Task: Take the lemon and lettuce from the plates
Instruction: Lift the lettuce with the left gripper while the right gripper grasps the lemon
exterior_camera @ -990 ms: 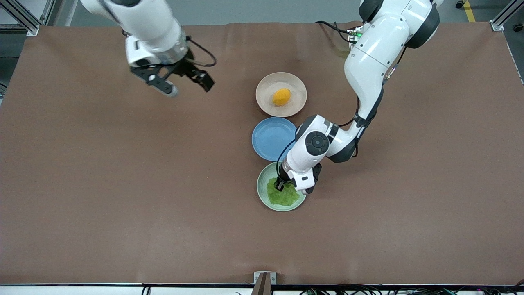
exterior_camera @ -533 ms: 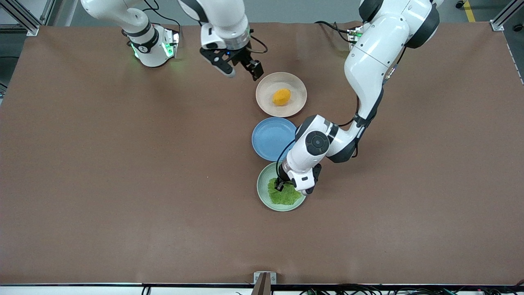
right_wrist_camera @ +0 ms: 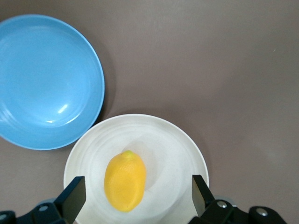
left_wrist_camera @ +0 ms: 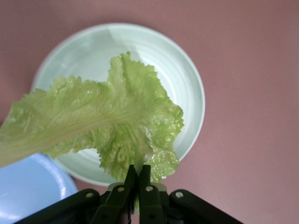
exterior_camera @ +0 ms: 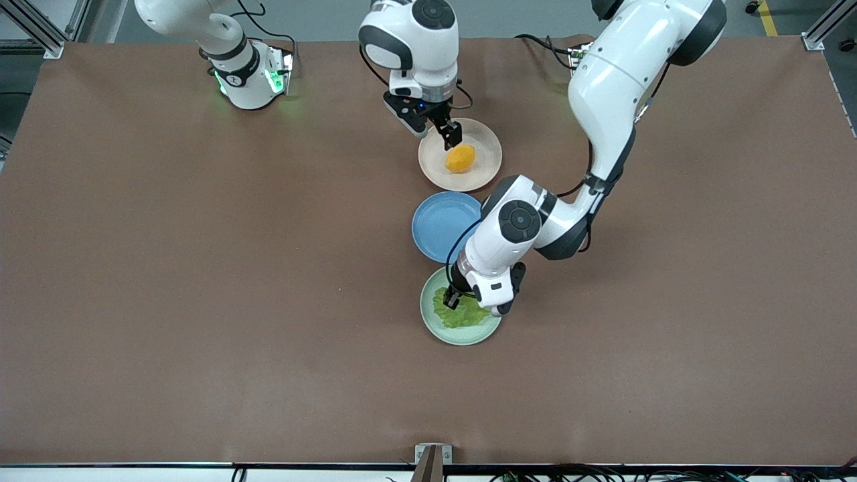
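Observation:
The lemon [exterior_camera: 460, 158] lies on the beige-pink plate [exterior_camera: 487, 142]. My right gripper [exterior_camera: 432, 127] hangs open over that plate's edge. In the right wrist view the lemon [right_wrist_camera: 124, 181] lies between the open fingers [right_wrist_camera: 74, 195] on the plate [right_wrist_camera: 175, 144]. My left gripper [exterior_camera: 460, 300] is shut on the lettuce [exterior_camera: 458, 317] and holds it just above the mint green plate [exterior_camera: 428, 316]. In the left wrist view the fingers [left_wrist_camera: 138, 171] pinch the frilly leafy part, and the leaf [left_wrist_camera: 107, 119] hangs over the plate [left_wrist_camera: 189, 79].
An empty blue plate [exterior_camera: 438, 224] sits between the two other plates, partly under the left arm's wrist. It also shows in the right wrist view [right_wrist_camera: 46, 79] and the left wrist view [left_wrist_camera: 28, 191]. Brown table cloth [exterior_camera: 201, 268] lies all around.
My right arm has swung from the right arm's end of the table to over the beige-pink plate. My left gripper has lifted the lettuce slightly off the mint plate.

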`<action>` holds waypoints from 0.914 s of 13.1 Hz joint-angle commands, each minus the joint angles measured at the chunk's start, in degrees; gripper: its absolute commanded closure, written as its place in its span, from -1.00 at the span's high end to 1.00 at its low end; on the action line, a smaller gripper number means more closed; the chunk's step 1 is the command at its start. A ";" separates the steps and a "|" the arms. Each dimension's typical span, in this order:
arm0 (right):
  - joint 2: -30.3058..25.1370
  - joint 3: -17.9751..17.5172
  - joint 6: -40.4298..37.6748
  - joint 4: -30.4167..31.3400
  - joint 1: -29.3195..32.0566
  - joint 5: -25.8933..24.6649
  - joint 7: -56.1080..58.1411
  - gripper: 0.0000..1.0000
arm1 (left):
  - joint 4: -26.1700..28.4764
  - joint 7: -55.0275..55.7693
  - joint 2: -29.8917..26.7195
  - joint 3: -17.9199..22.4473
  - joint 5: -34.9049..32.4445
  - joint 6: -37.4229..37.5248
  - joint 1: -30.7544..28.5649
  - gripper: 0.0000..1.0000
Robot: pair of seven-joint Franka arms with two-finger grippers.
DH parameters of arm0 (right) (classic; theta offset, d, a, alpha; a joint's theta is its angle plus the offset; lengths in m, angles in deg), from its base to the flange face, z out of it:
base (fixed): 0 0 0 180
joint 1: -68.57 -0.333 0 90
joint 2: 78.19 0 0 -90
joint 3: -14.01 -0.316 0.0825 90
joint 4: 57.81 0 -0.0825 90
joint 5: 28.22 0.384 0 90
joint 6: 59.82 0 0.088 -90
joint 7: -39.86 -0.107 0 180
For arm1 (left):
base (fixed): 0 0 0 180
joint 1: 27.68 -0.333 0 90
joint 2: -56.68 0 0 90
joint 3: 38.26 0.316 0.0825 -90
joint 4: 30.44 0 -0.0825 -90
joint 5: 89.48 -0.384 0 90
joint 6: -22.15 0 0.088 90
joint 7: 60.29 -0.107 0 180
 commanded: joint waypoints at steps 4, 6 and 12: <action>10.12 0.92 2.79 -7.62 -2.89 -3.57 -4.93 1.00 | 11.82 -12.87 -16.08 0.05 0.72 12.45 -8.92 -1.00; 13.11 0.92 3.76 -9.28 -3.25 -8.21 -9.50 0.99 | 21.03 -18.16 -22.32 -0.31 0.72 11.67 -12.88 -1.00; 17.78 1.01 3.94 -12.63 -3.95 -10.44 -11.72 0.95 | 45.22 -24.59 -31.93 -0.40 0.72 -6.05 -19.13 -0.99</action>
